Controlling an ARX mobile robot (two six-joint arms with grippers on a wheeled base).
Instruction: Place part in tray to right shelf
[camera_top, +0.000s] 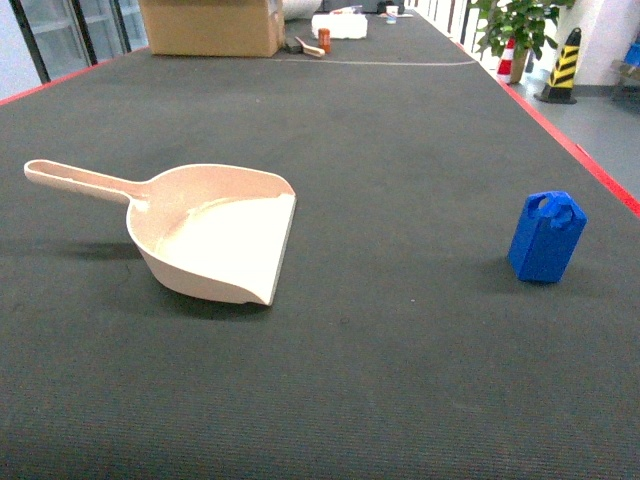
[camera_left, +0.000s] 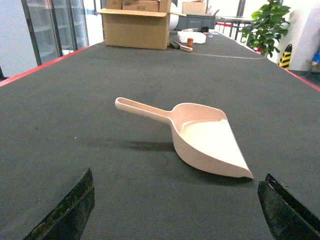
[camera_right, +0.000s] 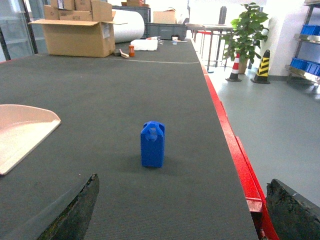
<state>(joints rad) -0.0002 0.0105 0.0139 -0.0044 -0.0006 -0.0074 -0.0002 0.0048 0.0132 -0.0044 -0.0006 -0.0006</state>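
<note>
**Tray and part apart on the table**

A long dark table (camera_top: 400, 130) with a red edge fills the views. At its far end sits a cardboard box (camera_top: 210, 25). The beige tray (camera_top: 220, 240) lies on the left of the head view, handle pointing left and away, lip toward the right. The blue part (camera_top: 546, 238) stands upright well to the right of it, near the red edge, lug on top. The left gripper (camera_left: 175, 210) hangs low before the tray, fingers spread wide, nothing between them. The right gripper (camera_right: 185, 210) faces the part, likewise spread wide and holding nothing.
</note>
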